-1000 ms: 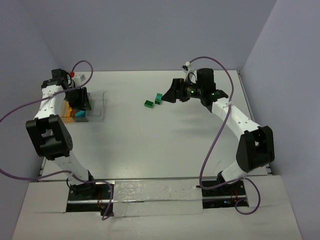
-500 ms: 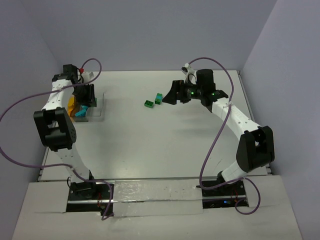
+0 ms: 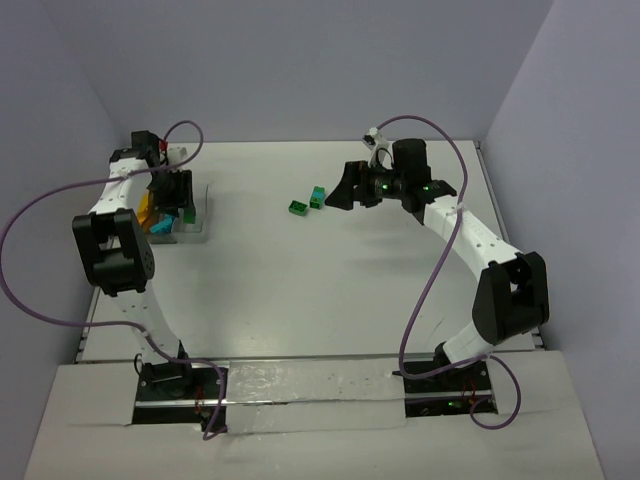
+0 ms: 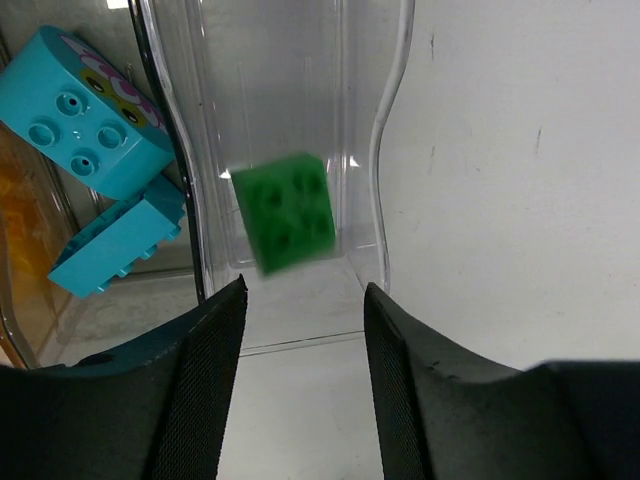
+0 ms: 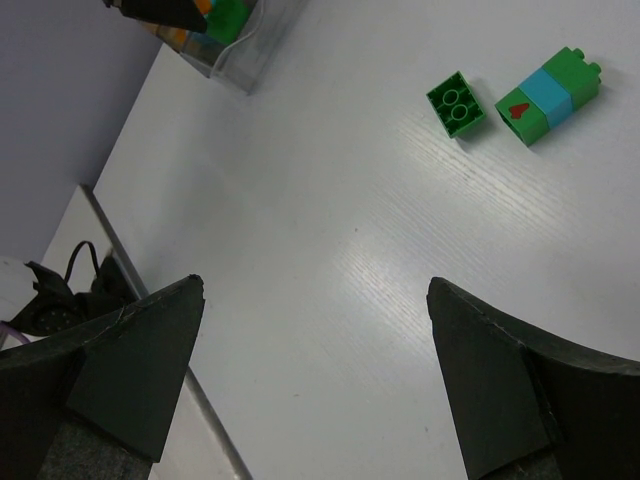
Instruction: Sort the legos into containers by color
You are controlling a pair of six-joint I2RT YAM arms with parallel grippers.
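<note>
The left fingers (image 4: 212, 350) stand apart with nothing between them, over the near end of the clear container (image 4: 392, 120). A green brick (image 4: 285, 212) shows inside that container. It is blurred, so it is perhaps not at rest. Two teal bricks (image 4: 85, 125) sit in the neighbouring darker-walled container (image 4: 183, 170). Across the worktop (image 5: 330, 220), the right fingers (image 5: 140, 350) are spread wide and hold nothing. They are near a small green brick (image 5: 456, 104) and a green-and-cyan stack (image 5: 547, 97), which lie just beside each other.
</note>
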